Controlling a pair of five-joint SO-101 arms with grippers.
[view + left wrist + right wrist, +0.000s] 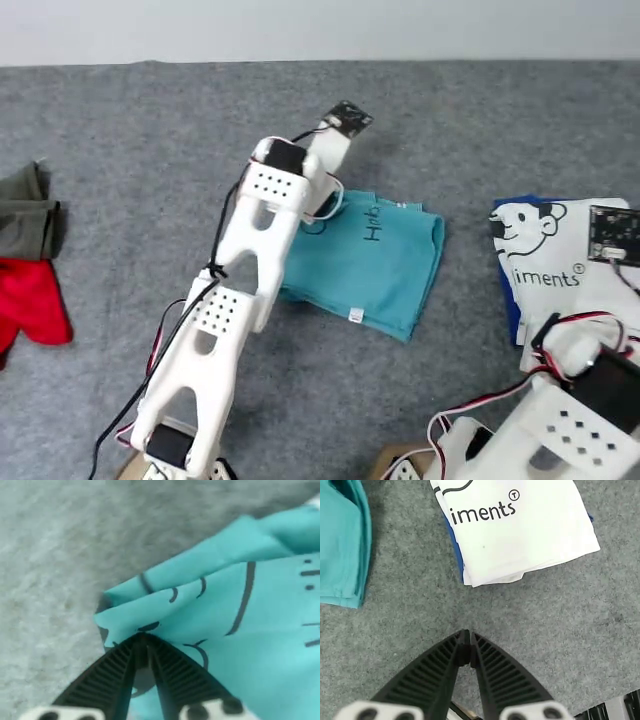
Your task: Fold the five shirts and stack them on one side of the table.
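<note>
On the near tabletop (pixel 570 620), my right tool (pixel 470 640) is clenched on nothing. Just past it, a folded white shirt (pixel 520 530) lies on a blue shirt (pixel 454 542). Farther off, my left tool (pixel 144 640) pinches the teal shirt (pixel 240 645) by its edge.

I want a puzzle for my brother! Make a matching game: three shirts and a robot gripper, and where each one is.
1 teal shirt
2 white shirt
3 red shirt
4 right gripper

A on a blue shirt
B shut, above bare grey table
C next to a dark olive shirt
D pinched in the fingers of the left gripper

Pairs: 1-D, 2-A, 3-C, 4-B
</note>
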